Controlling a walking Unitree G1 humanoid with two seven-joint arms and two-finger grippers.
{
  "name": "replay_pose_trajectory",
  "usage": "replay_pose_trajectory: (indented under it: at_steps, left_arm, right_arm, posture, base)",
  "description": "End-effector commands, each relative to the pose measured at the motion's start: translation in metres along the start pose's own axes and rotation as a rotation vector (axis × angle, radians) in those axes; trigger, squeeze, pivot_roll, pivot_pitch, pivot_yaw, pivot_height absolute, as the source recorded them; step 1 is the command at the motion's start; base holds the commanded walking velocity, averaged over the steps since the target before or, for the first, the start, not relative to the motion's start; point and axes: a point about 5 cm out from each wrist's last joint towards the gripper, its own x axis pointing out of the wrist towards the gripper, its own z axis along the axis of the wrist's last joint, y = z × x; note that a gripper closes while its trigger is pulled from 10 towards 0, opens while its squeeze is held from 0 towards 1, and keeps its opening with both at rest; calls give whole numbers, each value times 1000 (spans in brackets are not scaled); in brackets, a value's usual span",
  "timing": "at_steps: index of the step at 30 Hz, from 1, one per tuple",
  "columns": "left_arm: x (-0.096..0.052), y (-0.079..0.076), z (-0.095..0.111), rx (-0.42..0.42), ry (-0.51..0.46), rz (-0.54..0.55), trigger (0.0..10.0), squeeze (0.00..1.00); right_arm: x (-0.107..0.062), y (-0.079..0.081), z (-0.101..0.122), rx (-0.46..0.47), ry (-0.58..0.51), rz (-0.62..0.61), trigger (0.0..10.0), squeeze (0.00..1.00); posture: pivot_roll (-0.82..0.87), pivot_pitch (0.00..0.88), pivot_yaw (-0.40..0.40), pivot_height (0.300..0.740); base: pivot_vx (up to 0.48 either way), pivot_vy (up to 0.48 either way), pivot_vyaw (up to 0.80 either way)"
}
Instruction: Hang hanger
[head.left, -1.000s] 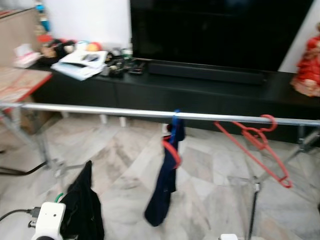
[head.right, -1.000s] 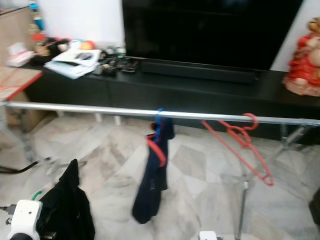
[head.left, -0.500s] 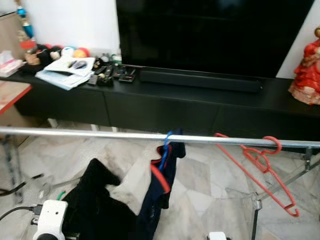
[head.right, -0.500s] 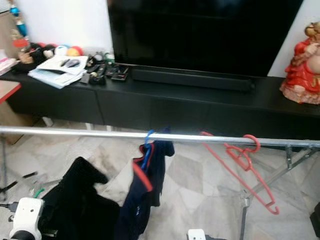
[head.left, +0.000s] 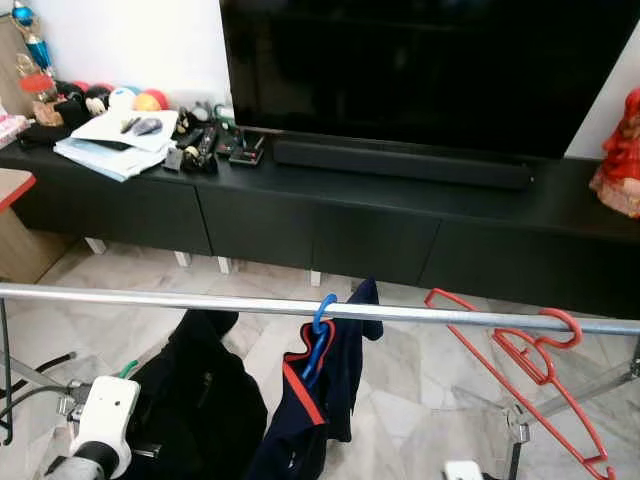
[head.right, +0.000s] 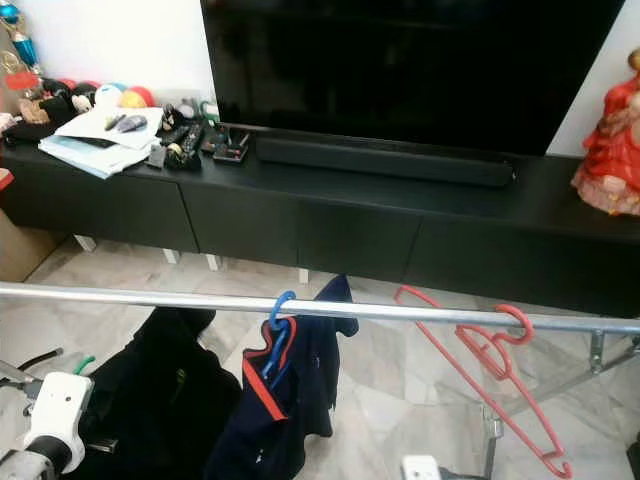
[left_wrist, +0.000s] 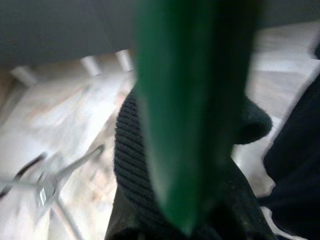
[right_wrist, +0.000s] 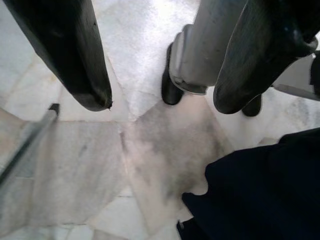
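A silver rail (head.left: 200, 300) runs across in front of me. On it hangs a blue hanger (head.left: 320, 322) carrying a navy garment with red trim (head.left: 320, 400). Further right on the rail is a red hanger (head.left: 530, 350), bare. Low on the left, my left gripper (head.left: 135, 385) is shut on a green hanger (left_wrist: 185, 125) that carries a black knitted garment (head.left: 200, 400), held below the rail and left of the navy one. My right gripper (right_wrist: 165, 102) hangs low over the marble floor, open, with nothing between its fingers.
Behind the rail stand a long black TV console (head.left: 330, 215), a large TV (head.left: 420, 70) and a soundbar (head.left: 400, 165). Papers and remotes (head.left: 120, 140) lie at its left end, and a red figurine (head.left: 622, 150) stands at its right. The rack's legs (head.left: 520, 425) stand at the right.
The camera has shifted, so the rail now sits lower in view. My left arm has raised the black garment from low by the floor to just under the rail, close beside the navy garment.
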Motion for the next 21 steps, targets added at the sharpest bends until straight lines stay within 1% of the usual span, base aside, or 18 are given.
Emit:
replay_pose_trajectory:
  at_steps: [1, 3, 5, 8, 10, 12, 13, 15, 18, 19, 20, 21]
  left_arm:
    - [3, 3, 8, 33, -29, -36, 10000, 0]
    - [10, 12, 18, 59, -42, -50, 10000, 0]
    - [13, 15, 24, 68, -57, -62, 10000, 0]
    - [18, 20, 32, 114, -63, -114, 10000, 0]
    - [20, 21, 33, 121, -64, -115, 10000, 0]
    - [24, 23, 37, 126, -67, -125, 10000, 0]
    - [24, 23, 37, 126, -67, -125, 10000, 0]
    - [34, 19, 45, 126, -84, -154, 10000, 0]
    - [42, 15, 53, 120, -107, -168, 10000, 0]
    - [42, 15, 53, 120, -107, -168, 10000, 0]
    - [44, 15, 55, 117, -116, -170, 10000, 0]
    - [47, 14, 61, 114, -134, -179, 10000, 0]
  right_arm:
    - [0, 3, -3, 16, 9, 10, 10000, 0]
    - [1, 7, -2, 16, 8, 13, 10000, 0]
    - [2, 11, -1, 16, 7, 18, 10000, 0]
    - [5, 28, 3, 17, 2, 34, 10000, 0]
    - [6, 30, 3, 17, 1, 35, 10000, 0]
    - [7, 38, 4, 16, 1, 43, 10000, 0]
    - [7, 38, 4, 16, 1, 43, 10000, 0]
    - [8, 44, 6, 15, -3, 47, 10000, 0]
    - [8, 43, 9, 18, -9, 46, 10000, 0]
    - [8, 43, 9, 18, -9, 46, 10000, 0]
    - [8, 41, 10, 19, -11, 43, 10000, 0]
    - [8, 36, 12, 19, -14, 38, 10000, 0]
  posture:
    - [36, 94, -11, 740]
    - [34, 92, -9, 740]
    - [34, 91, -8, 740]
    - [37, 84, -4, 740]
    - [37, 84, -5, 740]
    - [35, 81, -3, 740]
    - [35, 81, -3, 740]
    - [35, 77, -2, 740]
    - [31, 74, 1, 740]
    - [31, 74, 1, 740]
    - [29, 72, 1, 740]
    - [28, 72, 2, 740]
  base:
    - [0, 0, 0]
    - [0, 0, 0]
    - [0, 0, 0]
    - [0, 0, 0]
    - [0, 0, 0]
    - [0, 0, 0]
    - [0, 0, 0]
    - [0, 0, 0]
    - [0, 0, 0]
    - [0, 0, 0]
    - [0, 0, 0]
    - [0, 0, 0]
